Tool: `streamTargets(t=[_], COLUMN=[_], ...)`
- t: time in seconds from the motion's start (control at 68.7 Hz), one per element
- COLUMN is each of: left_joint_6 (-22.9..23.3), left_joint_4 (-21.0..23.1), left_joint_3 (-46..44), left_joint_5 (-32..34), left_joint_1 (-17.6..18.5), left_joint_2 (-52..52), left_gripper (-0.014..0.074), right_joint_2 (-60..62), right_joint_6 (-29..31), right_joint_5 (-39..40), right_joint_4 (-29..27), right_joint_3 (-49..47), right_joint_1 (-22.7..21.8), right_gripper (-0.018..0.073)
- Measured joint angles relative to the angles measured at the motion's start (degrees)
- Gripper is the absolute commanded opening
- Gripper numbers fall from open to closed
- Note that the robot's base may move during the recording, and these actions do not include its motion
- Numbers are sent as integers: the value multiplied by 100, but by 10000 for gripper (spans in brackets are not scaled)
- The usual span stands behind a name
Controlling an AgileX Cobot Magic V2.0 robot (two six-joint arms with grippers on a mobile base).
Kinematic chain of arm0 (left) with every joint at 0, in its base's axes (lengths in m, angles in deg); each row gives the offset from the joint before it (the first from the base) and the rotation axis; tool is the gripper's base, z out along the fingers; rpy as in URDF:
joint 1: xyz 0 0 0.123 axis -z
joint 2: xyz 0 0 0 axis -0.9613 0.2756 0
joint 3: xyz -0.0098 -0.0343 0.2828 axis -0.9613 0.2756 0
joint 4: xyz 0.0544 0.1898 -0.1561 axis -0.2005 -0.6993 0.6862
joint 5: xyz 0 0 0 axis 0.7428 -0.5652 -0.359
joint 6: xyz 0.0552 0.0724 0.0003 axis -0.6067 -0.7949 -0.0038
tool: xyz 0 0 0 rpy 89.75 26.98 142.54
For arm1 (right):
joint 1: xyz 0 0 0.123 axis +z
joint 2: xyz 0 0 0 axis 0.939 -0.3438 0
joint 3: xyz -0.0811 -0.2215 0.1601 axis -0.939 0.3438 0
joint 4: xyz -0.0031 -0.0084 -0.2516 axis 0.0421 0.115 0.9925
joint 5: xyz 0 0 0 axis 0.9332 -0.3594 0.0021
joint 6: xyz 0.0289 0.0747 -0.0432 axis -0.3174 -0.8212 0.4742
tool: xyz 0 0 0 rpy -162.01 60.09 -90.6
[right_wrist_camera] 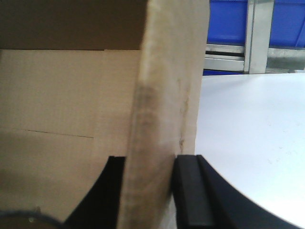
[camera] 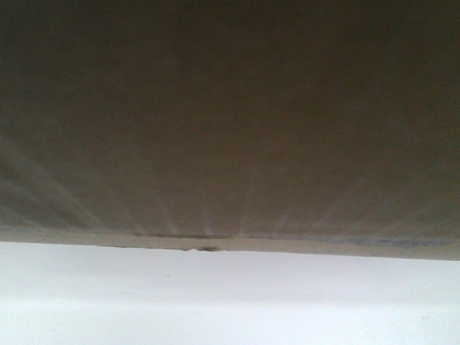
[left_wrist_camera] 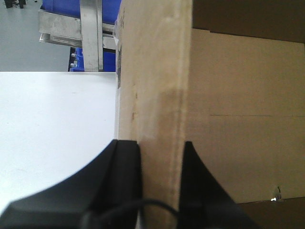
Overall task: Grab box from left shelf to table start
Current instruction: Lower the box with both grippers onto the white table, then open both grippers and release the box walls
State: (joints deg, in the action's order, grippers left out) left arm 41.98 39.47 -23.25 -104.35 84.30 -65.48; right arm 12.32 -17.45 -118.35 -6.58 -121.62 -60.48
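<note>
The tan cardboard box (camera: 230,122) fills the front view down to its lower edge, with the white table (camera: 230,302) below it. In the left wrist view, my left gripper (left_wrist_camera: 162,148) is shut on the box's upright wall (left_wrist_camera: 157,86), one black finger (left_wrist_camera: 125,167) outside and one inside the box. The right wrist view shows my right gripper (right_wrist_camera: 148,162) shut on the opposite wall (right_wrist_camera: 167,86) the same way. The box's open inside (left_wrist_camera: 248,119) shows in both wrist views. The box stands over the table (left_wrist_camera: 57,124). The left shelf (left_wrist_camera: 90,33) lies behind.
The shelf's steel rail (right_wrist_camera: 228,52) and blue bins (right_wrist_camera: 228,21) stand beyond the table's far edge in the right wrist view. Bare white table top (right_wrist_camera: 257,129) extends outside each held wall. Grey floor (left_wrist_camera: 19,43) shows left of the shelf.
</note>
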Motion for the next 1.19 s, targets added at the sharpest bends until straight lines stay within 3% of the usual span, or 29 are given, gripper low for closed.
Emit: streamTargets(t=[0.539, 0.888, 1.194], left_joint_6=[0, 116, 116], left_joint_4=[22, -128, -378], left_joint_3=[-169, -1573, -1815], left_joint_5=[-43, -1068, -756], left_joint_1=[0, 0, 0], left_joint_2=[227, 2459, 3982], left_gripper=[-92, -93, -93], right_joint_2=[-203, -2389, -4125], right_joint_6=[0, 447, 752], right_joint_5=[-242, -1685, -1351], right_joint_4=[11, 238, 362], right_joint_3=[-265, -1841, -2151], right_joint_1=[0, -10, -10], right_gripper=[58, 58, 58])
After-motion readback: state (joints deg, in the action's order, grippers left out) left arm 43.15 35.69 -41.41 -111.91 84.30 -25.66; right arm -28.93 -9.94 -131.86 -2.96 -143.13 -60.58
